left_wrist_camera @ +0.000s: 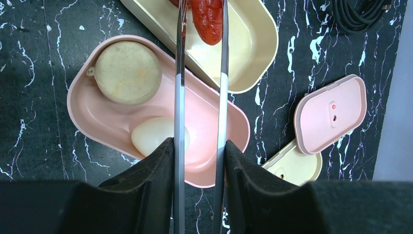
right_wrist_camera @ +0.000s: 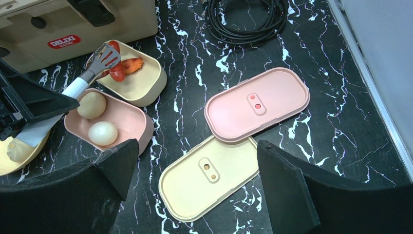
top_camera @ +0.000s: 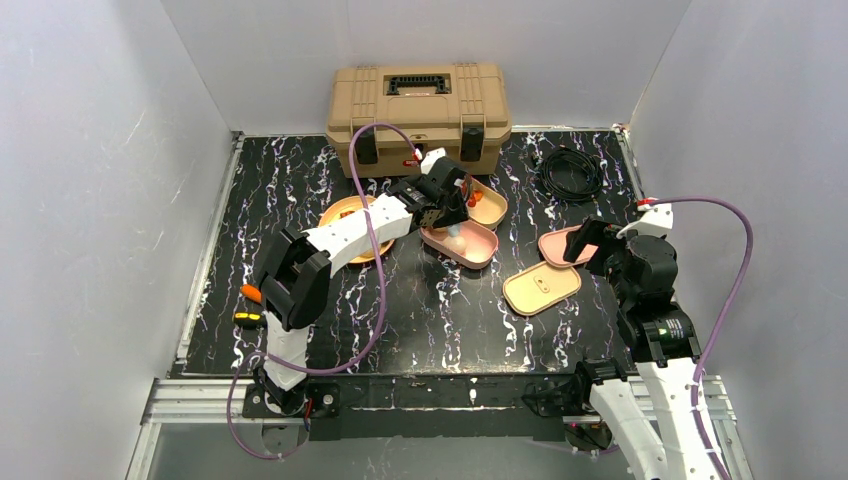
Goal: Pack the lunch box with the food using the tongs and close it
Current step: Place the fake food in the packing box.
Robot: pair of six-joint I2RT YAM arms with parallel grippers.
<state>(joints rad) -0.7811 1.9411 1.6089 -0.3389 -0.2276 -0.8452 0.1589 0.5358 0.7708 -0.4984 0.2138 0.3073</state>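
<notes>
Black marbled table (top_camera: 300,200) from above: the left gripper (top_camera: 445,212) is nearer the lunch box (top_camera: 482,250). Its wrist view shows it clamped on tongs (left_wrist_camera: 179,87) pointing twelve o'clock, orange-red chunk (left_wrist_camera: 207,19) between the tips over the cream tray (left_wrist_camera: 253,44). Right wrist: the right gripper (right_wrist_camera: 195,146) gapes, empty.

The top view looks steeply down from high at 6 o'clock, taking in the whole table (top_camera: 450,320), with the toolbox (top_camera: 418,110) at 12 o'clock. The left wrist view hangs close over the pink tray (left_wrist_camera: 112,117), facing down along the tongs (left_wrist_camera: 179,97). The right wrist view stands farther off at 3 o'clock, tilted toward 10 o'clock. All three share that tray, the pink lid (right_wrist_camera: 282,92) and the cream lid (right_wrist_camera: 209,190).
</notes>
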